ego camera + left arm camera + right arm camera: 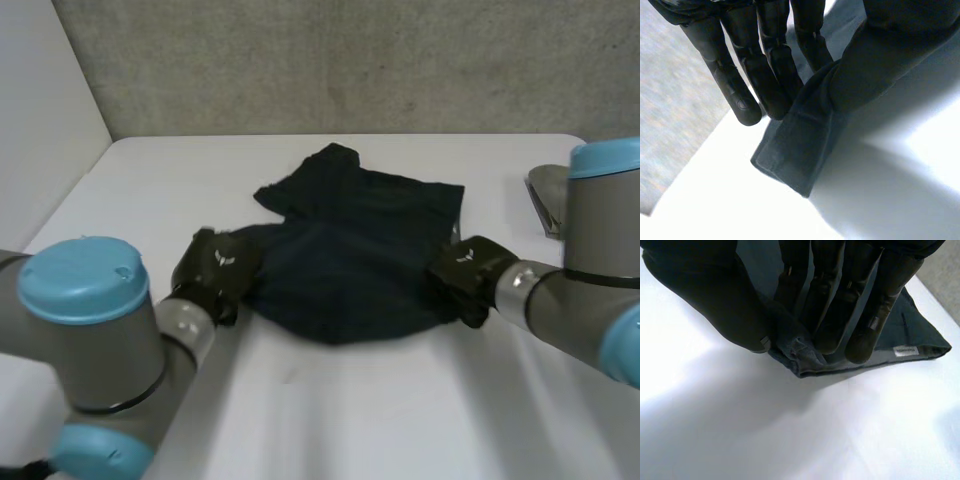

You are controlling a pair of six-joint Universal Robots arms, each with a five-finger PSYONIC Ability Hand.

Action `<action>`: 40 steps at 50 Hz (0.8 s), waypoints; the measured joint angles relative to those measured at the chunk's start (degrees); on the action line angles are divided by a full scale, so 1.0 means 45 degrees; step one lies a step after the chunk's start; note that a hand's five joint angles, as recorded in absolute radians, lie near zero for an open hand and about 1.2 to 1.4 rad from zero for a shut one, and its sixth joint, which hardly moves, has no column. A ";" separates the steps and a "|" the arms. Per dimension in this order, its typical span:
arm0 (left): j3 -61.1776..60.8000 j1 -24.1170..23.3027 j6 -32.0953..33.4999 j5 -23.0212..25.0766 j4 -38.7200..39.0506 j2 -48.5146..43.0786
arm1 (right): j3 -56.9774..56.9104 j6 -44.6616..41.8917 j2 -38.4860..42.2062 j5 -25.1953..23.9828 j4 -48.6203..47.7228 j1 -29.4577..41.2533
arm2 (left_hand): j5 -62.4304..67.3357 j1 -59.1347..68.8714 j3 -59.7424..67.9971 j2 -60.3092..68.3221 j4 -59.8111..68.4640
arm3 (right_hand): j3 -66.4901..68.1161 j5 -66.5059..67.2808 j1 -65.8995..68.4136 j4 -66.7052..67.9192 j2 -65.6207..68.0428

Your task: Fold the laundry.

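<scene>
Two hands on one dark garment [360,250]: fold not yet made

At left: left hand [215,268], set at the garment's left near edge; straight fingers [735,85] and thumb clamped on a fold of cloth, hemmed corner hanging free beside the fingertips. At centre: dark garment, rumpled and partly doubled, lying in the middle of the white table [330,420], a flap pointing to the far side. At right: right hand [465,272], set at the garment's right near edge; thumb and fingers [865,315] pinched together on the hem, small white label [905,351] just beside the fingertips. Far right: grey object [545,195], unidentified, partly hidden behind the right arm, apart from the cloth.

Step in hand, as judged: both side edges gripped ahead of a fold. Next move, as judged: lift on both sides at equal height, carry toward the far edge, lay near hem over far hem, release only once flat.
</scene>
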 measured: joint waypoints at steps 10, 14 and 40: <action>-0.1095 -0.0083 0.0033 0.0001 -0.4619 0.2575 | 0.1708 -0.1878 -0.2953 -0.0134 0.2278 -0.0631 | 0.0000 0.0000 0.0000 0.0001 0.0001 | 0.0002 0.0000 0.0000 0.0000 -0.0001; -0.1509 -0.0268 0.0117 0.0047 -0.5305 0.3052 | 0.2461 -0.2572 -0.3663 -0.0202 0.3052 -0.0662 | 0.0001 0.0000 0.0000 0.0001 0.0001 | 0.0001 0.0000 0.0000 0.0000 -0.0001; 0.7147 -0.0025 0.2115 -0.0053 -0.1108 -0.3009 | -0.4224 0.0726 0.0658 0.0321 -0.0421 -0.0431 | 0.0159 0.0000 0.0000 0.0001 0.0003 | 0.0002 0.0001 0.0129 0.0000 -0.0001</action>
